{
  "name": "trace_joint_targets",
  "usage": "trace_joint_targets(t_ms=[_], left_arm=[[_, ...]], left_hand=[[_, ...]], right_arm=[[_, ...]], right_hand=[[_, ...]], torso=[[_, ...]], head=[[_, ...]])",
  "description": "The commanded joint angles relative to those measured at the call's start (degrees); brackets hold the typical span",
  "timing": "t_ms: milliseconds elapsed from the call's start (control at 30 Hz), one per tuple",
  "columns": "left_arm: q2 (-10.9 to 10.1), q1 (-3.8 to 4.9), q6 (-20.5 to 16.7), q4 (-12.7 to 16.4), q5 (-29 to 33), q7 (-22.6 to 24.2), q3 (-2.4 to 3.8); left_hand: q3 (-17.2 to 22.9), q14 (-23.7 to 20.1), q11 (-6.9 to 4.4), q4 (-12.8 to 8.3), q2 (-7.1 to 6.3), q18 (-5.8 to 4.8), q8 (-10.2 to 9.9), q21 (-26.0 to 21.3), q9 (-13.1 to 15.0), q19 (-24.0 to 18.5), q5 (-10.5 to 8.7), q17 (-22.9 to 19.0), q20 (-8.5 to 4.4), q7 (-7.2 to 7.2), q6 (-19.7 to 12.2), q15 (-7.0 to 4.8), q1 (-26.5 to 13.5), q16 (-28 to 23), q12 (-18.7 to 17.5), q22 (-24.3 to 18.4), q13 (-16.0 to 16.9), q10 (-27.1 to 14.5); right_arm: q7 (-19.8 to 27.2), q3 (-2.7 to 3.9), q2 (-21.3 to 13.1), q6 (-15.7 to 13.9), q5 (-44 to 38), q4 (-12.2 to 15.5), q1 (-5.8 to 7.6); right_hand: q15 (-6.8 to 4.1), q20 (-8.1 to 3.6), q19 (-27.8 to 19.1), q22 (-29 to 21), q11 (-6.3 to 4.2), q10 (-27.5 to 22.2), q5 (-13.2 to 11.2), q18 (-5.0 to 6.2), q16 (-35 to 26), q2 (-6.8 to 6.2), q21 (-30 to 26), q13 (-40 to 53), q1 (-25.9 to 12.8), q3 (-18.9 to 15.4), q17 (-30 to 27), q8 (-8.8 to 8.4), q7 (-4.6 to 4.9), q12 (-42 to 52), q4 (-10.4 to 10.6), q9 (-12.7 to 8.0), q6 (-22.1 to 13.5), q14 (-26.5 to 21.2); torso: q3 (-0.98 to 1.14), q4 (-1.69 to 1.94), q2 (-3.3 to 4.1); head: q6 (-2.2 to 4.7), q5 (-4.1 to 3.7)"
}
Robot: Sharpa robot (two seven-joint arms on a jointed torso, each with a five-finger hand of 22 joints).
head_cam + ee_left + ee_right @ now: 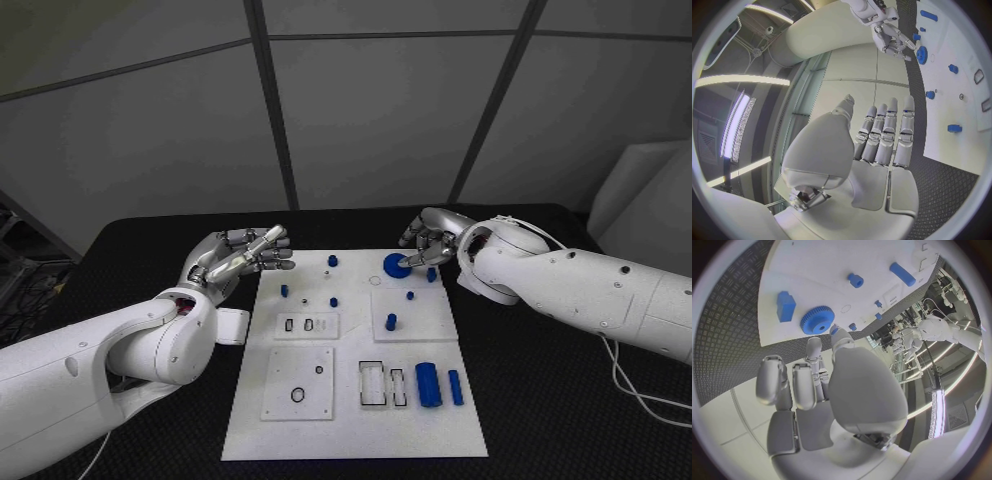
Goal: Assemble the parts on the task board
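The flat white plastic task board (353, 400) lies on the black surface (548, 400). At its 12 o'clock end, the right hand (430, 240) hovers just over a round blue toothed gear (397, 265). The left hand (238, 258) hovers at 10 o'clock, fingers straight, holding nothing.
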Motion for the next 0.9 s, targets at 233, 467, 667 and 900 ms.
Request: trace_joint_targets(t_ms=[233, 467, 667, 900], left_arm=[[0.07, 0.09, 0.8, 0.0, -0.39, 0.13, 0.06], [0.03, 0.09, 0.78, 0.0, -0.39, 0.09, 0.06], [0.05, 0.09, 0.79, -0.01, -0.39, 0.09, 0.06], [0.07, 0.09, 0.8, -0.07, -0.39, 0.1, 0.06]], left_hand=[[0.02, 0.16, 0.37, -0.31, 0.64, 2.86, -0.33, 0.32, -0.09, 0.39, -0.25, 0.09, 0.1, 0.39, 0.12, 0.19, -0.12, -0.16, -0.35, 0.07, -0.06, 0.09], [0.02, 0.14, 0.34, -0.37, 0.71, 2.85, -0.36, 0.32, -0.07, 0.37, -0.26, 0.12, 0.1, 0.34, 0.21, 0.19, -0.11, -0.24, -0.38, 0.06, -0.03, 0.19], [0.02, 0.14, 0.34, -0.37, 0.71, 2.85, -0.36, 0.32, -0.07, 0.37, -0.26, 0.12, 0.1, 0.34, 0.21, 0.19, -0.11, -0.24, -0.38, 0.06, -0.03, 0.19], [0.03, 0.14, 0.34, -0.39, 0.73, 2.85, -0.36, 0.32, -0.07, 0.37, -0.25, 0.13, 0.1, 0.34, 0.21, 0.19, -0.1, -0.26, -0.39, 0.06, -0.03, 0.19]], right_arm=[[-0.76, 0.03, 1.61, 4.42, -1.08, -1.38, 0.05], [-1.3, 0.02, 2.08, 5.84, -1.36, -1.89, 0.03], [-2.06, 0.02, 2.37, 6.43, -2.45, -2.29, 0.02], [-2.4, 0.01, 2.76, 7.17, -3.52, -2.71, 0.0]], right_hand=[[0.55, 0.2, 0.17, 0.46, -0.05, 1.83, 0.17, -0.43, 1.86, 0.3, 0.18, 6.16, 1.03, -0.28, 3.1, 0.99, -0.05, 5.7, 0.95, 0.06, -0.08, 3.25], [0.55, 0.21, 0.39, 0.82, -0.08, 2.46, 0.16, -0.5, 2.32, 0.53, 0.37, 8.25, 1.08, -0.36, 3.89, 1.28, -0.09, 7.62, 1.07, 0.09, 0.16, 3.37], [0.53, 0.2, 0.62, 1.21, -0.12, 3.08, 0.18, -0.58, 2.73, 0.86, 0.57, 10.18, 1.34, -0.27, 4.6, 1.49, -0.13, 9.4, 0.98, 0.09, 0.32, 3.48], [0.53, 0.19, 0.78, 1.46, -0.13, 3.32, 0.19, -0.63, 3.0, 1.12, 0.7, 11.33, 1.72, -0.08, 5.05, 1.6, -0.13, 10.42, 0.81, 0.07, 0.36, 3.54]], torso=[[0.01, -0.04, -0.01], [0.01, -0.03, -0.02], [0.05, 0.01, 0.0], [0.07, -0.05, 0.05]], head=[[-0.37, 0.09], [-0.41, 0.1], [-0.53, -0.02], [-0.66, 0.08]])
